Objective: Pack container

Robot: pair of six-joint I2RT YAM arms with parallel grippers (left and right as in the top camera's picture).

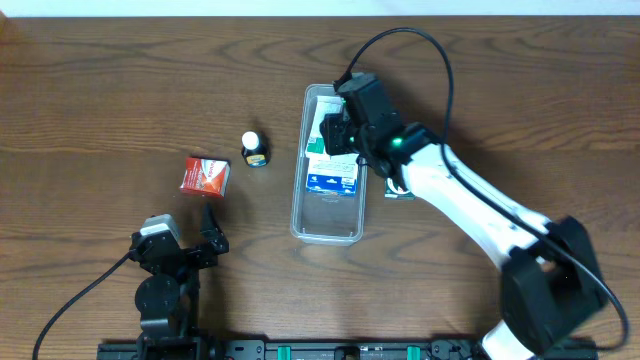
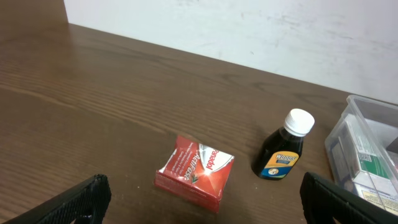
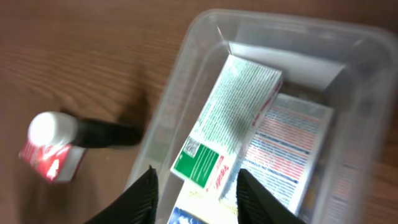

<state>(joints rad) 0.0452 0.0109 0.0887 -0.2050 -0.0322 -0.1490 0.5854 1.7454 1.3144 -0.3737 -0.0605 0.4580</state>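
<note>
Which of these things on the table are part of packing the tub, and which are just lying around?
In the job: clear plastic rectangular container; green-and-white box between the right tool's fingers; blue-and-white box inside.
Lying outside, likely still to pack: small red cardboard box; dark bottle with white cap.

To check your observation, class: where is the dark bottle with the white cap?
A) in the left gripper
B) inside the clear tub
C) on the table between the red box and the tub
C: the bottle stands on the table between the red box and the container.
</note>
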